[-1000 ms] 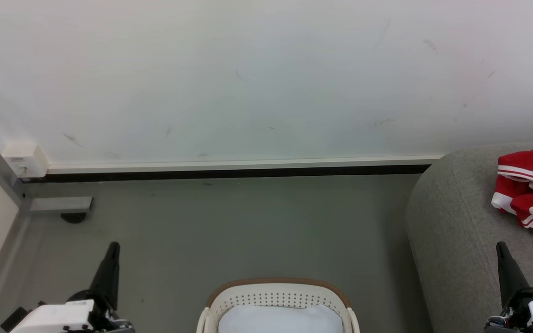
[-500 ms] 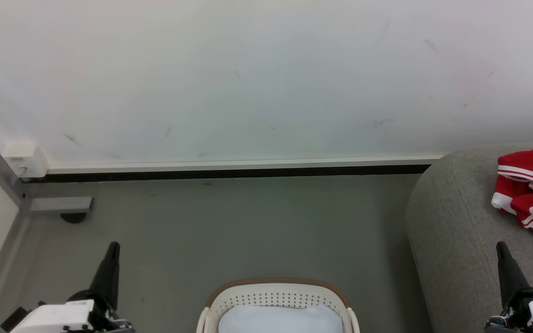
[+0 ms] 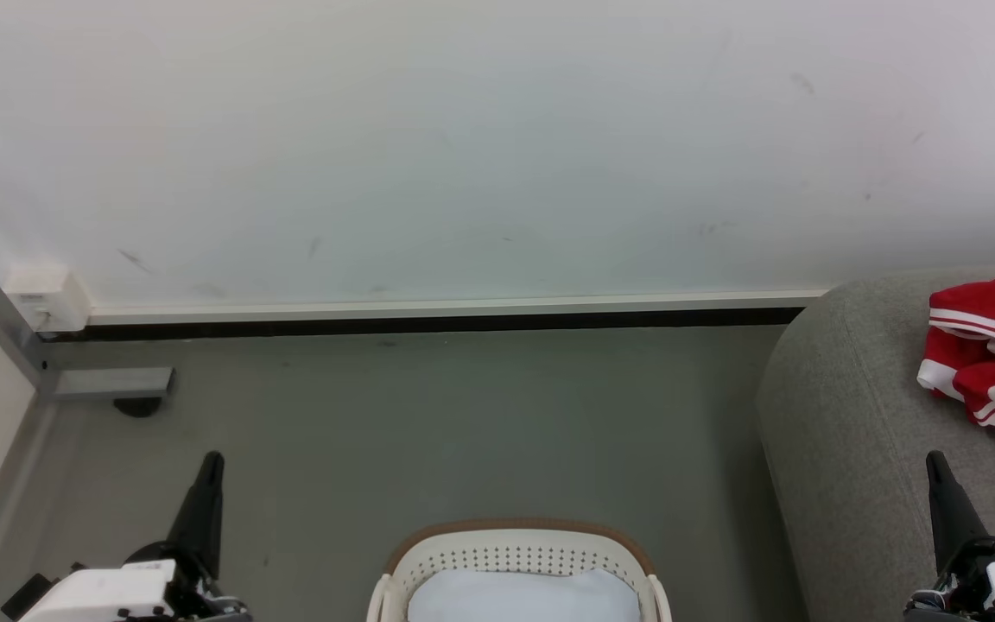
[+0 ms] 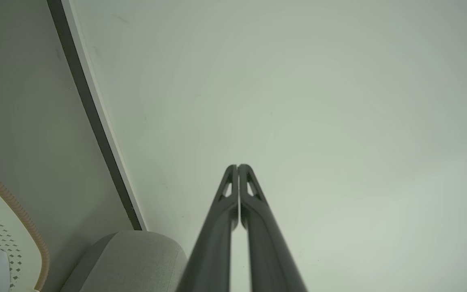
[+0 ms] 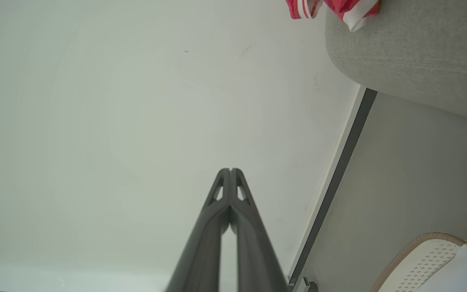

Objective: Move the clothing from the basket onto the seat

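While the left tool (image 3: 213,460) sits at the lower left of the head view and the right tool (image 3: 933,459) at the lower right, the wrist views show each with its two dark fingers pressed together tip to tip, carrying nothing. Red jerseys (image 3: 990,345) with white trim lie bunched on the grey sofa (image 3: 852,432) at the right edge of the frame, partly cut off by it. The basket (image 3: 515,525) stands on the floor (image 3: 428,415) at the bottom centre, between the two tools and apart from both. A pale white pad (image 3: 523,596) shows inside it and no red cloth is seen there, though the lower part of the basket lies beyond the frame, so a garment further down cannot be ruled out.

Assessment: on the visible evidence the transfer appears complete or nearly so.

Handling: the jerseys are judged light, soft and limp, likely a smooth knit that slides easily. They will drape and trail when lifted, not hold shape. Any garment left is best taken by pinching a raised fold or a doubled hem near the middle of the heap, where the cloth is thick enough to fill the fingers; a single thin layer may slip out.
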Motion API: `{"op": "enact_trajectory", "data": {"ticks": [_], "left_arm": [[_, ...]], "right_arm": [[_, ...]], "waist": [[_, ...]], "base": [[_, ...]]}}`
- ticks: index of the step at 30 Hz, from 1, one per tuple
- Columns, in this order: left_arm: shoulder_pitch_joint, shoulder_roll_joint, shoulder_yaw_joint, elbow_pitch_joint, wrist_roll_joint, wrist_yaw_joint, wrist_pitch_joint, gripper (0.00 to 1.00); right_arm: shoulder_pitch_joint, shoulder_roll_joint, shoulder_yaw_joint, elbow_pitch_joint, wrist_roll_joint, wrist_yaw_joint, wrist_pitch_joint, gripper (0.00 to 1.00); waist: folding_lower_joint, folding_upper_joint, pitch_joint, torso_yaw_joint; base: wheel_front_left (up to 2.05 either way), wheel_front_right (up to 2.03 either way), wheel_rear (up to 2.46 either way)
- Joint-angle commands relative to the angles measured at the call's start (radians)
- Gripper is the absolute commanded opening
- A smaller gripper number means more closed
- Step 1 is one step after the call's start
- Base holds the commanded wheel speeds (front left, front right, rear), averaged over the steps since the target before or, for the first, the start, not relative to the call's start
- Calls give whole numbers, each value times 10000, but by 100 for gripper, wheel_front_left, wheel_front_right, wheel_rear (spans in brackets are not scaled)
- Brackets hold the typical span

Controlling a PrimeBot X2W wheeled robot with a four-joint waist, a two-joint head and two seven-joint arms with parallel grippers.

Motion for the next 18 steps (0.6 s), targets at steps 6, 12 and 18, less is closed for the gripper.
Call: {"op": "enact_trajectory", "data": {"ticks": [6, 12, 18], "left_arm": [[-87, 14, 26, -28, -120, -51, 40, 0], [-87, 14, 26, -29, -120, -51, 40, 0], [-87, 14, 26, -29, -120, -51, 40, 0]], "right_arm": [[-93, -79, 32, -39, 66, -24, -43, 0], [-91, -93, 49, -40, 87, -24, -54, 0], [-88, -106, 67, -42, 110, -24, -70, 0]], "waist": [[0, -1, 0, 0], [0, -1, 0, 0], [0, -1, 0, 0]], "base": [[0, 0, 0], [0, 0, 0], [0, 0, 0]]}}
